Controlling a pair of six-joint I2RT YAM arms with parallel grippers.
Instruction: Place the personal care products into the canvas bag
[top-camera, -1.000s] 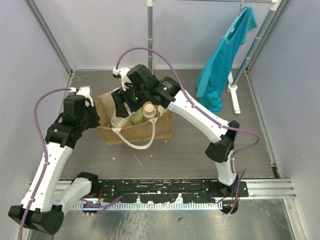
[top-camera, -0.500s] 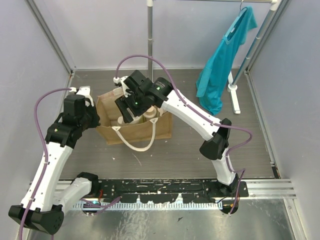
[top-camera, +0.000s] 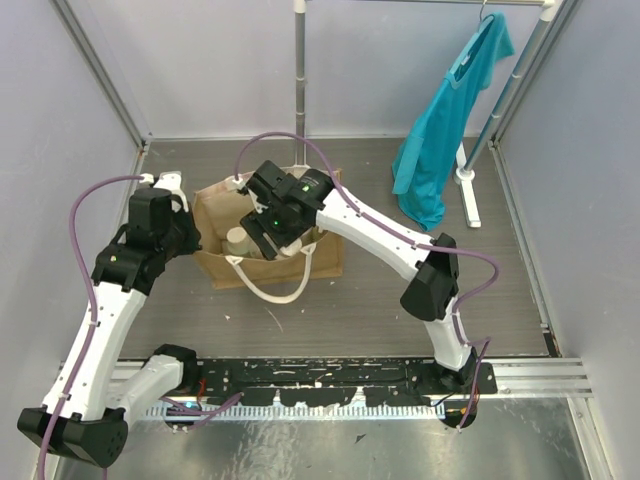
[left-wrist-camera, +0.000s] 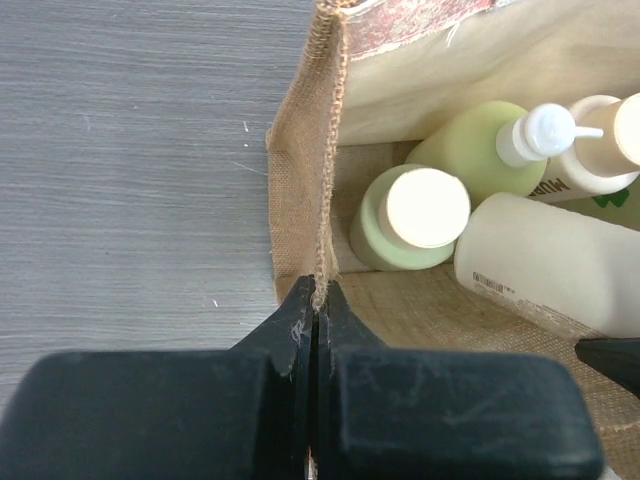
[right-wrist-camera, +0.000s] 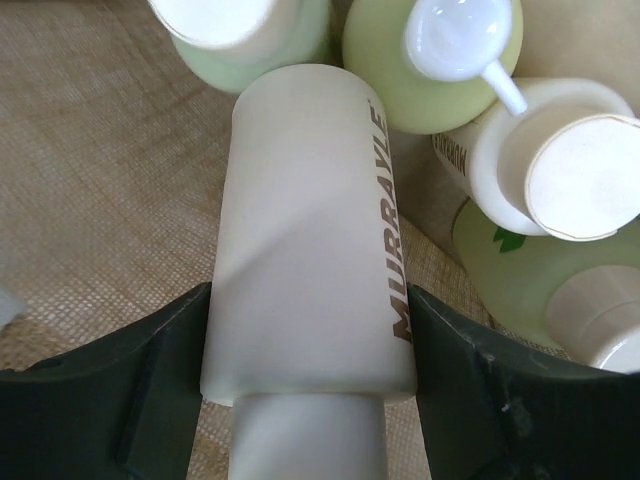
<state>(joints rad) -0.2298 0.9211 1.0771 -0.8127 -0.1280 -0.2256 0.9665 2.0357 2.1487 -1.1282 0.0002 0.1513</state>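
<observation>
The canvas bag (top-camera: 270, 262) stands open on the floor, a tan tote with white rope handles. My left gripper (top-camera: 190, 238) is shut on the bag's left rim (left-wrist-camera: 322, 200) and pinches the burlap edge between its jaws. My right gripper (top-camera: 275, 225) is down in the bag's mouth, shut on a cream bottle (right-wrist-camera: 305, 230) marked MURRAYLE, which also shows in the left wrist view (left-wrist-camera: 550, 260). Beside it in the bag stand a pale green bottle with a cream cap (left-wrist-camera: 410, 215), a green pump bottle (right-wrist-camera: 440, 60) and a cream-capped bottle (right-wrist-camera: 560, 160). Another cap (right-wrist-camera: 600, 310) shows lower right.
A teal shirt (top-camera: 450, 110) hangs on a rack at the back right, with the rack's foot (top-camera: 468, 195) on the floor. A metal pole (top-camera: 300, 70) stands behind the bag. Grey walls close in both sides.
My right gripper has come forward and down into the bag with the cream bottle, and now covers the bottles from above. The left arm has not moved.
</observation>
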